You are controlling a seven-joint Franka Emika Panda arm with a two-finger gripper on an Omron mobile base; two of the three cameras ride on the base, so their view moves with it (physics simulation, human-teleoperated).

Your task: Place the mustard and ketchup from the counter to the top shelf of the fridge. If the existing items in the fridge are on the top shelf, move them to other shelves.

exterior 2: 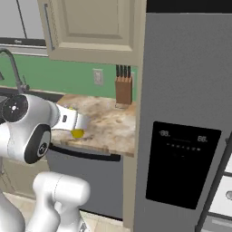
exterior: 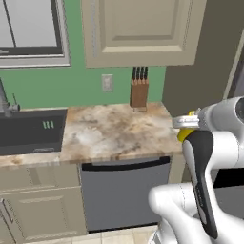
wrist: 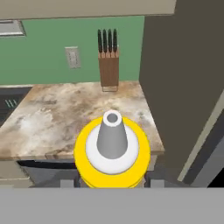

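On my left base view, the arm rises at the lower right and its hand sits over the right end of the tabletop point(exterior: 114, 131). A bit of the mustard point(exterior: 186, 133) peeks out yellow from under the hand, at the tabletop's right edge. A knife block point(exterior: 139, 88) stands at the back against the green wall, and the dark sink point(exterior: 31, 131) lies to the left.

On my right base view, the hand reaches out over the front part of the tabletop point(exterior 2: 108, 122), with the mustard point(exterior 2: 78, 133) showing as a yellow lump just under it. The grey fridge point(exterior 2: 186, 104) with its black panel stands at the right, its door shut on this side.

On the hand view, I look straight down the mustard point(wrist: 112, 151): pale nozzle in the middle, yellow shoulder around it, held above the tabletop's front edge. The fingers point(wrist: 153, 183) sit at either side of the bottle, pinching it.
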